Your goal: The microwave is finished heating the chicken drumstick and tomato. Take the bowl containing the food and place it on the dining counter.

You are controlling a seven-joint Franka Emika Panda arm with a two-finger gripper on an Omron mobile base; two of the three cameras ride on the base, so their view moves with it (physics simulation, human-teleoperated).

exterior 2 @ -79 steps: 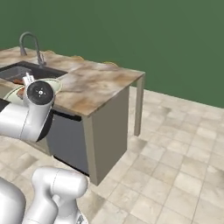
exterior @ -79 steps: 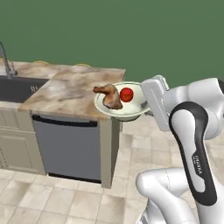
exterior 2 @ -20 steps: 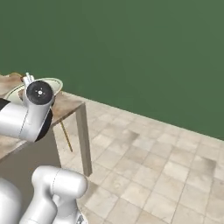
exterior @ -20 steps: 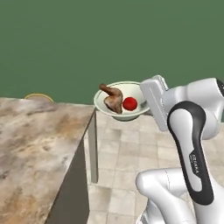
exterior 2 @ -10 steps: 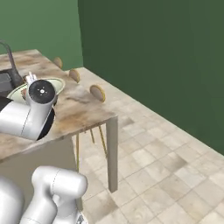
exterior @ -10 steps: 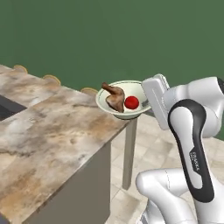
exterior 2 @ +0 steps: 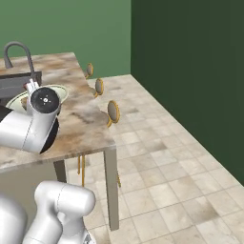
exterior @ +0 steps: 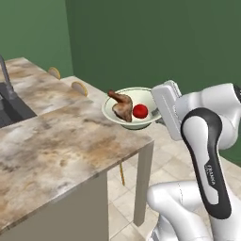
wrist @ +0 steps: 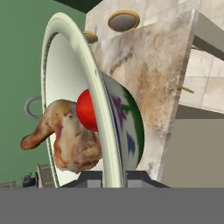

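Observation:
The pale bowl (exterior: 132,114) hangs level just above the end corner of the marbled dining counter (exterior: 56,141). In it lie the brown chicken drumstick (exterior: 121,105) and the red tomato (exterior: 140,111). My gripper (exterior: 156,114) is shut on the bowl's right rim. In the hand view the bowl's rim (wrist: 89,92) runs down between the fingertips of the gripper (wrist: 114,178), with the chicken drumstick (wrist: 70,142) and tomato (wrist: 85,109) to its left and the dining counter (wrist: 148,74) behind. From the right base view the bowl (exterior 2: 16,99) peeks out behind the hand. The microwave is out of view.
A sink (exterior: 9,109) with a faucet (exterior 2: 19,51) is set in the counter's far part. Round stools (exterior 2: 113,110) line the counter's far side. A thin support leg (exterior: 143,181) stands under the overhanging corner, above the tiled floor (exterior 2: 181,162). Green walls close the room.
The whole picture has shifted, so the base has moved around the counter's end. The bowl stays held in the same place in front of the arm, now nearer over the counter's corner.

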